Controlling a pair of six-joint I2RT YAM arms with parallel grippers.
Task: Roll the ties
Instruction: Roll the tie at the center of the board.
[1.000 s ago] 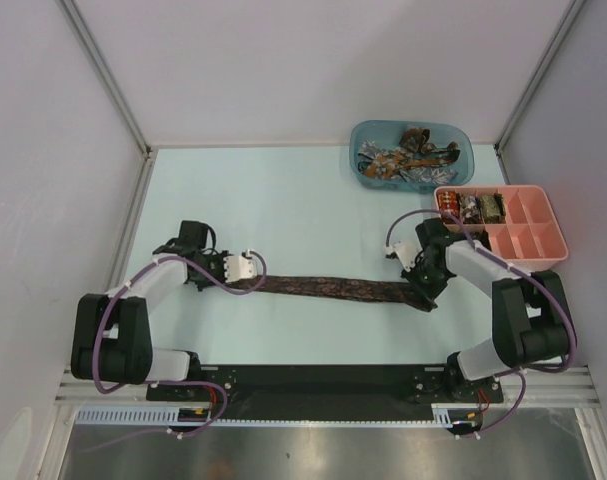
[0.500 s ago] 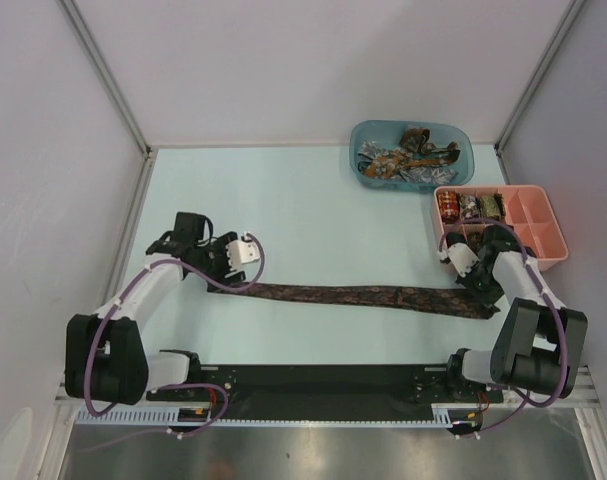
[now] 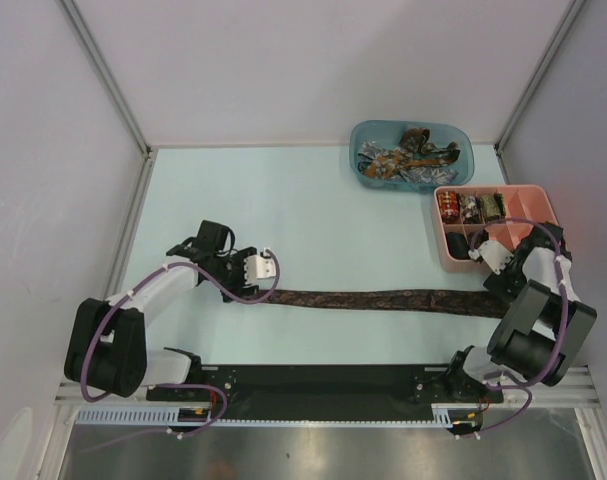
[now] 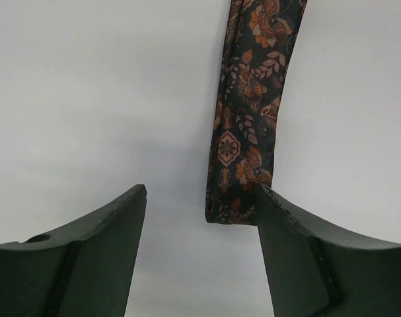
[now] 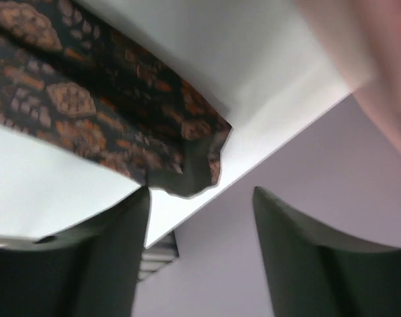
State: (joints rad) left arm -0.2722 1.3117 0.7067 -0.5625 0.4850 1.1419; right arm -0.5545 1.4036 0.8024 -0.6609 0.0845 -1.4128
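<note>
Clearly the job is only partly done. Three rolled ties [image 3: 470,207] sit in the back row of the pink tray [image 3: 503,188], one to a compartment, while the front row holds at least one more dark roll. A heap of loose ties [image 3: 403,160] waits in the blue tub [image 3: 463,140] behind the tray, so several more rounds remain.

One dark patterned tie [image 3: 383,299] lies flat and straight across the near part of the table [image 3: 283,200], stretched from left to right and not yet rolled at all. The left gripper [image 3: 264,266] hovers at the tie's left end with its jaws apart and nothing between them; in its wrist view the narrow end of the fabric lies on the table just beside one finger. The right gripper [image 5: 200,195] is at the other end, near the tray, also with its jaws spread and empty; the wide end of the tie sits just ahead of its fingers, slightly curled at the edge.

Judging from this layout, the tie is laid out ready for rolling, and the rolling itself, along with placing it in a free compartment, is all left to do.
</note>
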